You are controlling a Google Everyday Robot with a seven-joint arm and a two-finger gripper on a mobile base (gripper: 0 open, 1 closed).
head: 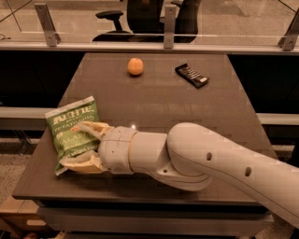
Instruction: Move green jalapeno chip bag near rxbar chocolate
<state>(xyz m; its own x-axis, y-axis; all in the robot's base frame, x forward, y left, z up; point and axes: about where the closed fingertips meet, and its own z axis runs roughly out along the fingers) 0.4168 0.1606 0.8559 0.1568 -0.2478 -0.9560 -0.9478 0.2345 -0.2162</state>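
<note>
Your claw (70, 144) sits at the front-left corner of the table (154, 107), low over the green chip bag (72, 122). It's spread, not clenched: the upper finger (88, 129) lies across the bag's face, and the lower one runs along the bag's near edge. The lower half of the bag is between them. I can't tell whether either finger is actually pressing on it.

The bag lies flat on the table, label up and tilted, with its top edge pointing toward the far left. Its far-left corner is right at the table's left edge.

The white arm (201, 158) comes in from your lower right and runs across the front of the table to the wrist, which is just to the right of the bag.

The chocolate bar (192, 75) is far back and right of centre. It's a small black wrapper lying flat at an angle, well apart from the bag and claw. An orange (135, 66) sits to the left of the bar, near the back edge and close to the table's centreline. The two aren't touching.

Behind the table is a rail with metal posts (169, 21), and there's an office chair (140, 14) beyond that.
</note>
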